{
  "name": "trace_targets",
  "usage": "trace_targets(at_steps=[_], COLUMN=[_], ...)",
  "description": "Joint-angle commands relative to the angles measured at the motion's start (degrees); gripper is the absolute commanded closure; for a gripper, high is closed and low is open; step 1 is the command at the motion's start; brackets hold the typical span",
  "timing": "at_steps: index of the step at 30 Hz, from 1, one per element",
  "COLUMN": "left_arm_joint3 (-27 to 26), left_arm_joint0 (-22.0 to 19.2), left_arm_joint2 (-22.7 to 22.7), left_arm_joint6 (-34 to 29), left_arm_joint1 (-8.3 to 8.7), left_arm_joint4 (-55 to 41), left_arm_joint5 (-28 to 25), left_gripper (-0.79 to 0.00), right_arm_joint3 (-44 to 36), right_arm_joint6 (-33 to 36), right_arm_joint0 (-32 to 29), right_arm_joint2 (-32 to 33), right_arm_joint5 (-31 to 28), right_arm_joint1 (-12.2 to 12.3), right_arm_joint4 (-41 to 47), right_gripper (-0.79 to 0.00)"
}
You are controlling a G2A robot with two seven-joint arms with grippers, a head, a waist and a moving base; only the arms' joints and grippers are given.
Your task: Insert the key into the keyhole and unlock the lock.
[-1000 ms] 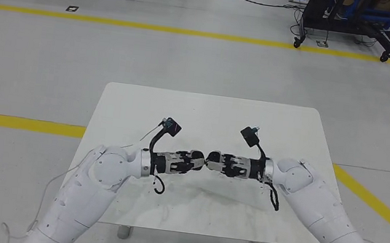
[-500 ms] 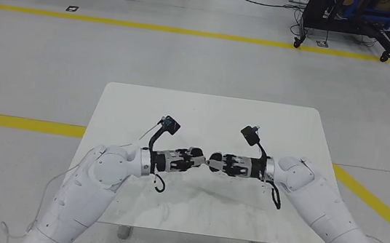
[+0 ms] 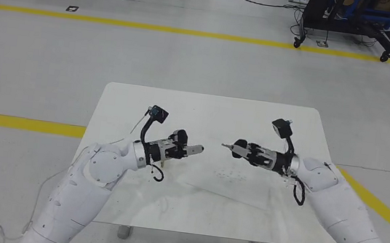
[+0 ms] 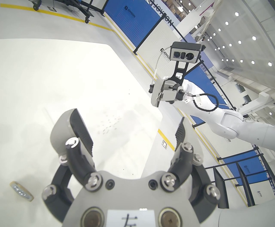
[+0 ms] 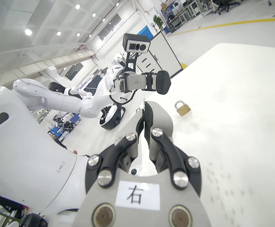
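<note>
Arms have drawn apart from mid-table. Left gripper jaws spread wide, empty; right gripper jaws pinched on a thin metal tip, likely the key. Padlock lies loose on the table by the left gripper, so the key is out of the keyhole; shackle state unclear.

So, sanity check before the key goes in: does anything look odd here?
The brass padlock with a silver shackle lies loose on the white table, gripped by nothing. The left gripper is open and empty; the right gripper is shut on a thin metal sliver, probably the key.

Brass-gold lock, white table
</note>
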Motion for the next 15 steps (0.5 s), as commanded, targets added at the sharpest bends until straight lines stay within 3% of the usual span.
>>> trace_targets(at_steps=[1,11,15], left_arm_joint3=[0.0,-0.48,-6.15], left_arm_joint0=[0.0,0.14,2.24], left_arm_joint2=[0.0,-0.19,-5.63], left_arm_joint6=[0.0,0.74,1.07], left_arm_joint1=[0.0,0.04,1.38], left_arm_joint4=[0.0,0.72,9.44], left_arm_joint5=[0.0,0.33,4.78], left_gripper=[-0.785,-0.785,-0.785], right_arm_joint3=[-1.14,-1.15,-1.15], right_arm_joint6=[-1.48,-1.98,-1.98], right_arm_joint0=[-2.53,-2.98,-2.98], right_arm_joint2=[3.73,4.33,4.33], right_arm_joint5=[0.0,0.0,0.0], right_arm_joint1=[0.56,0.63,0.63], right_arm_joint4=[0.51,0.76,0.76], right_gripper=[0.0,0.0,0.0])
